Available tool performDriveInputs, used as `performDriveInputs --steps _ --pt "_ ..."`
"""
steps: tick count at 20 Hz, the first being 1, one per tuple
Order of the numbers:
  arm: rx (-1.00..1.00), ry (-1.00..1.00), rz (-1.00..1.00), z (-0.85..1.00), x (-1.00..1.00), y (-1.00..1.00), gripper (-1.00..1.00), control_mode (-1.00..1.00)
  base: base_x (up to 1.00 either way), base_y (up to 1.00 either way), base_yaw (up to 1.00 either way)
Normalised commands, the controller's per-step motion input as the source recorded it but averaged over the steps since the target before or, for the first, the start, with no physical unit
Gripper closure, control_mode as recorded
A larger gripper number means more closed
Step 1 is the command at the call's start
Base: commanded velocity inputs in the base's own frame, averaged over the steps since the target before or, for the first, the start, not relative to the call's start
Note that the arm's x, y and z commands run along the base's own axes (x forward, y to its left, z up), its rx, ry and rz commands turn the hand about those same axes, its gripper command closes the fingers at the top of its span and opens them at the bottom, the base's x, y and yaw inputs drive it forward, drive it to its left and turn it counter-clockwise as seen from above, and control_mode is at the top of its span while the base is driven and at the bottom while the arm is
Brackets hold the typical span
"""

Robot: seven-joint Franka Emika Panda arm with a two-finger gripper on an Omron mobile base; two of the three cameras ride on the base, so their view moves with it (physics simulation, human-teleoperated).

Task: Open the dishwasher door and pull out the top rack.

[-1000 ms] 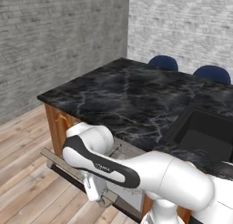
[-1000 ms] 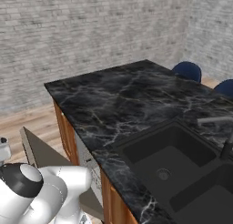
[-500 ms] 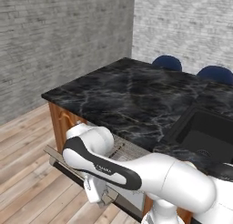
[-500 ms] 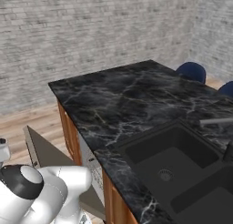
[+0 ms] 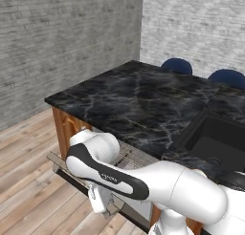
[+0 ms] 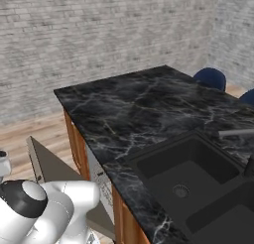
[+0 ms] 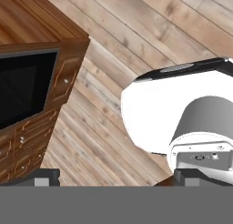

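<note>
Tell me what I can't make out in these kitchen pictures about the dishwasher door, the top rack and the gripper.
- Dishwasher door: lowered, but its middle is covered by the arm in the left base view.
- Top rack: a strip of wire grid under the counter edge; the arm hides the rest, so how far out it is can't be judged.
- Gripper: jaws apart, holding nothing, aimed at floor and a wooden cabinet.
</note>
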Motion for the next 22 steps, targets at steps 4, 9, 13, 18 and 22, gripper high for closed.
performDriveInputs --steps 4,9,13,18,22 --pt "0.01 0.01 0.00 -0.06 0.20 0.00 -1.00 -1.00 0.00 0.00 0.00" --pt "0.00 -0.02 -0.13 0.21 0.82 -0.12 -1.00 -1.00 0.00 0.00 0.00" --pt "-0.02 -0.03 -0.24 0.05 0.97 -0.12 -1.00 -1.00 0.00 0.00 0.00" --pt "-0.13 -0.19 -0.22 -0.04 0.62 -0.27 -1.00 -1.00 0.00 0.00 0.00" --pt "-0.23 -0.39 -0.12 -0.33 0.05 -0.45 -1.00 -1.00 0.00 0.00 0.00"
